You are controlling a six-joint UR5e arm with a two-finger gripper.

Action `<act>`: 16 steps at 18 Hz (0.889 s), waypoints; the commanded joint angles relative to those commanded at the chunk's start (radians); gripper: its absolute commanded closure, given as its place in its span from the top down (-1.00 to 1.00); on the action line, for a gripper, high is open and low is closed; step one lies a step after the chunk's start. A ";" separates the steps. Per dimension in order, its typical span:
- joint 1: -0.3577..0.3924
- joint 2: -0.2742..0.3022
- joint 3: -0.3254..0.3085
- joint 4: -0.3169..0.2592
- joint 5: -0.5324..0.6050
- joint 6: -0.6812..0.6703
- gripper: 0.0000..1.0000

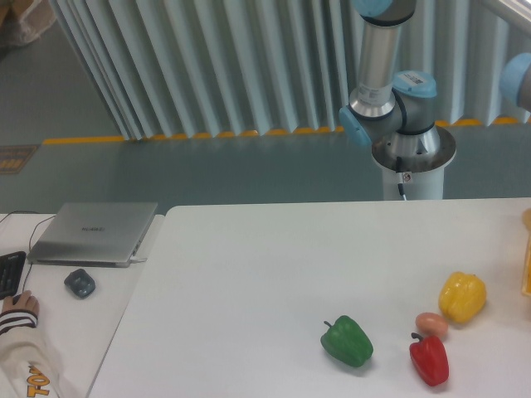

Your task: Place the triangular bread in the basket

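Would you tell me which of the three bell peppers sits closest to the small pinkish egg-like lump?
The yellow pepper, just right of the lump, almost touching it.

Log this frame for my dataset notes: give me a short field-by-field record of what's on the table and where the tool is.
table: white top
yellow pepper: right side
green pepper: front centre-right
red pepper: front right
pinkish lump: between red and yellow peppers
basket: yellow strip at right edge
bread: only a tan sliver at right edge, above basket
tool: out of frame
laptop: closed, left side table
mouse: near laptop
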 joint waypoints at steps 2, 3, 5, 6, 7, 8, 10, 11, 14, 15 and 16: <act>0.041 -0.017 -0.002 0.008 -0.003 0.066 -0.88; 0.063 -0.028 -0.002 0.009 -0.003 0.106 -0.72; 0.078 -0.041 -0.002 0.043 -0.005 0.129 -0.31; 0.083 -0.049 -0.002 0.073 -0.003 0.131 0.19; 0.086 -0.052 -0.003 0.092 -0.003 0.131 0.48; 0.091 -0.055 -0.005 0.095 -0.003 0.131 0.60; 0.097 -0.054 -0.008 0.095 -0.006 0.127 1.00; 0.095 -0.054 -0.008 0.095 -0.006 0.123 1.00; 0.094 -0.052 -0.008 0.095 -0.008 0.117 1.00; 0.089 -0.049 -0.008 0.097 -0.011 0.112 1.00; 0.085 -0.046 -0.008 0.100 -0.020 0.094 1.00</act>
